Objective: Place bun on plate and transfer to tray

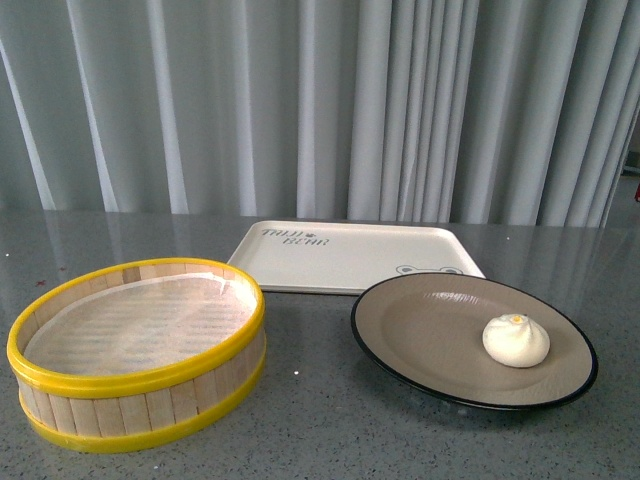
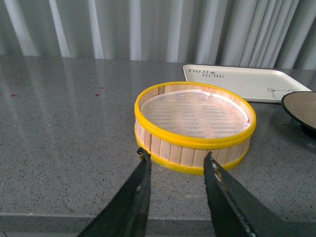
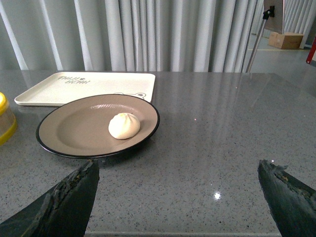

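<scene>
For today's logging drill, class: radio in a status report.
Left gripper, right gripper open, empty. Bun on plate; plate on table, not yet on tray. Steamer basket to the left, not blocking.

bun: on plate, right of its centre | plate: on table, front right, just before tray, contact unclear | tray: flat on table, centre rear | steamer basket: on table, front left, apart from plate, before tray's left corner | curtain: behind table
</scene>
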`<action>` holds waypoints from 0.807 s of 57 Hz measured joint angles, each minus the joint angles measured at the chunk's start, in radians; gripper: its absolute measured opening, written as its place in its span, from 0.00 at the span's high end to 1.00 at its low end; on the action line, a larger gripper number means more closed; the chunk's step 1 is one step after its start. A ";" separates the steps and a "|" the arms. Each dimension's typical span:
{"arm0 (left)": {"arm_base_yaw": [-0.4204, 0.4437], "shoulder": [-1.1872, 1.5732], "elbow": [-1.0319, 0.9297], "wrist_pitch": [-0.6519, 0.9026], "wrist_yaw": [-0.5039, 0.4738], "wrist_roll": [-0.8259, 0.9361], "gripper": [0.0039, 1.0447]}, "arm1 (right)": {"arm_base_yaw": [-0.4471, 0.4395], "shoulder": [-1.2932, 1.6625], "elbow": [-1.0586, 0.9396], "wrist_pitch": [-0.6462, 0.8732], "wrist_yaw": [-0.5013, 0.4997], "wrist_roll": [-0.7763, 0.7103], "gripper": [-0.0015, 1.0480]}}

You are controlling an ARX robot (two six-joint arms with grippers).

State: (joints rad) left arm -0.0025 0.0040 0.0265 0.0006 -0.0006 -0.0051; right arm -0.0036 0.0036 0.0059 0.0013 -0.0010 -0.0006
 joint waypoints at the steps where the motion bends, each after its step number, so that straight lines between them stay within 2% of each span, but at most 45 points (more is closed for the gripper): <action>1: 0.000 0.000 0.000 0.000 0.000 0.000 0.52 | 0.000 0.000 0.000 0.000 0.000 0.000 0.08; 16: 0.000 0.000 0.000 0.000 0.000 0.000 0.07 | 0.000 0.000 0.000 0.000 0.000 0.000 0.08; 18: 0.000 0.000 0.000 0.000 0.000 0.001 0.04 | 0.000 0.000 0.000 0.000 0.000 0.000 0.08; 34: 0.000 0.000 0.000 0.000 0.000 0.001 0.06 | 0.000 0.000 0.000 0.000 0.000 0.000 0.08; 36: 0.000 0.000 0.000 0.000 0.000 0.000 0.06 | 0.006 0.007 0.003 -0.013 0.019 0.010 0.08; 39: 0.000 0.000 0.000 0.000 0.000 0.001 0.06 | 0.012 0.079 0.058 -0.140 0.119 0.095 0.08; 42: 0.000 0.000 0.000 0.000 0.000 0.001 0.06 | -0.032 0.205 0.104 -0.203 0.146 0.176 0.08; 46: 0.000 0.000 0.000 0.000 0.000 0.000 0.06 | -0.143 0.383 0.137 -0.158 0.089 0.183 0.08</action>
State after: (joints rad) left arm -0.0025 0.0036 0.0261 0.0006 -0.0002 -0.0048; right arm -0.1467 0.3866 0.1425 -0.1566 0.0875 0.1822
